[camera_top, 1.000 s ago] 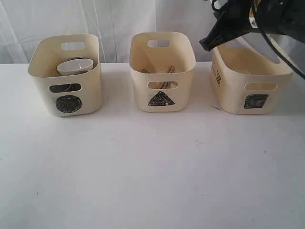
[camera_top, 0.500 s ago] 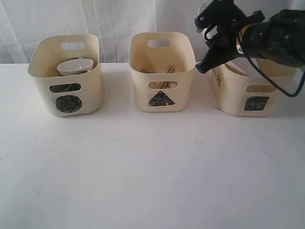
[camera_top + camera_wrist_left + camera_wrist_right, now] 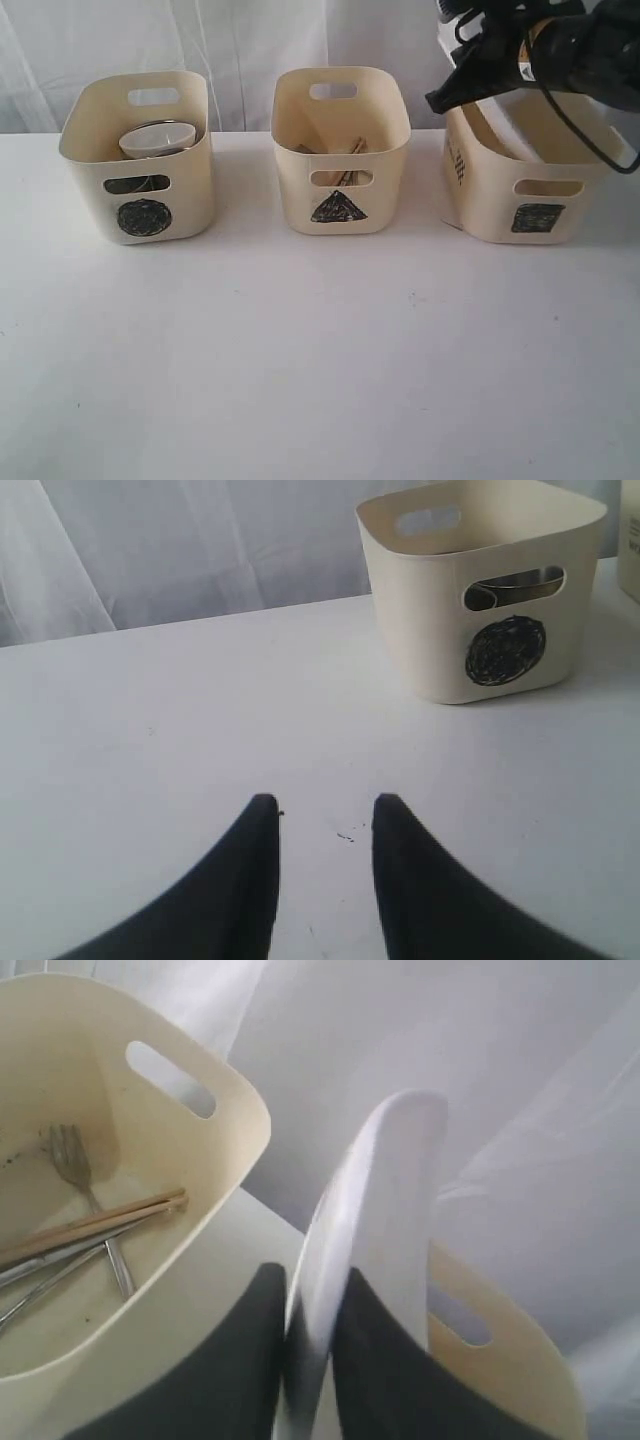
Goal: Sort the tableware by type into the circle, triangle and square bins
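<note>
My right gripper hangs over the near-left corner of the square bin. The white square plate stands on edge inside that bin. In the right wrist view the plate runs edge-on between the fingers of the right gripper. The jaws are slightly parted, with a thin dark gap on one side. The triangle bin holds a fork and chopsticks. In the circle bin lies a bowl. My left gripper is open over bare table.
The three bins stand in a row along the back of the white table, before a white curtain. The circle bin shows steel through its handle slot in the left wrist view.
My right arm dipped toward the square bin with the plate, then rose a little. The plate now stands inside the bin, and the right jaws have parted slightly. The left gripper has not moved.
</note>
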